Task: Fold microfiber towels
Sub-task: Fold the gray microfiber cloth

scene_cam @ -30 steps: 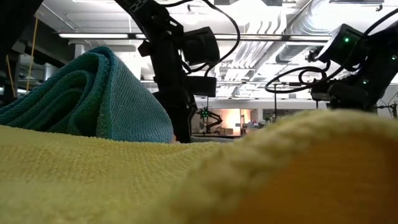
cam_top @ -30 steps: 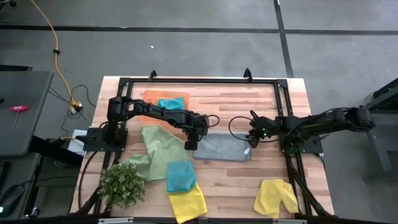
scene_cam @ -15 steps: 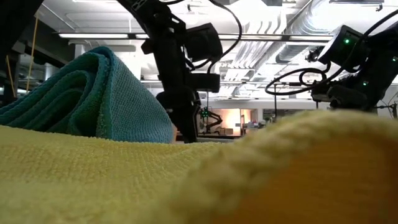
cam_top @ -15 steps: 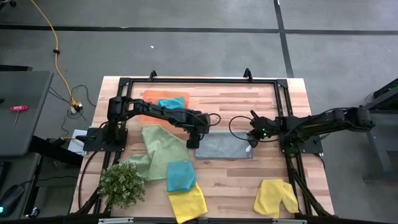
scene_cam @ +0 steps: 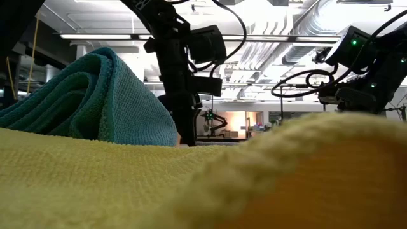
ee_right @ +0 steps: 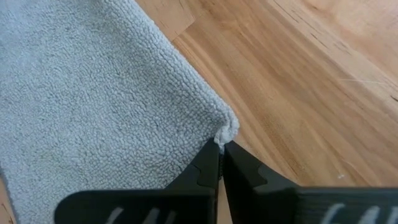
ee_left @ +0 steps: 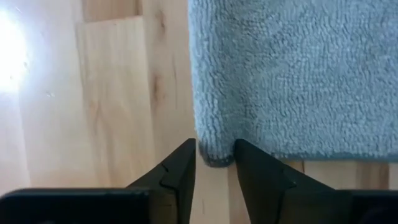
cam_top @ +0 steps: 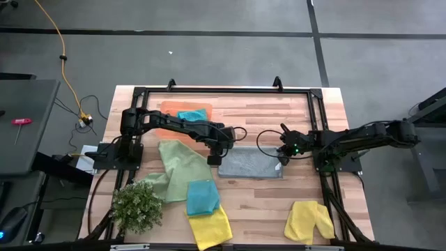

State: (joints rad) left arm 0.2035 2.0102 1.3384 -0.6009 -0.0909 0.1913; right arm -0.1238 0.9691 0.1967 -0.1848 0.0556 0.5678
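Grey towel lies mid-frame, long axis left-right, between your grippers. Right gripper is clenched on its right corner; left gripper straddles the left corner, fingers parted, not yet pinched.

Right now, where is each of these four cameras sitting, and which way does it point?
High view: above the table, looking straight down; both arms show, the left pincer and right pincer at opposite ends of the grey towel.
Low view: at tabletop height behind a yellow towel, looking level; the arms hang in from above.
Left wrist view: on the left arm, its fingers straddling a grey corner.
Right wrist view: on the right arm, its fingers shut on another corner.
Shared: both wrist views see the same grey towel.
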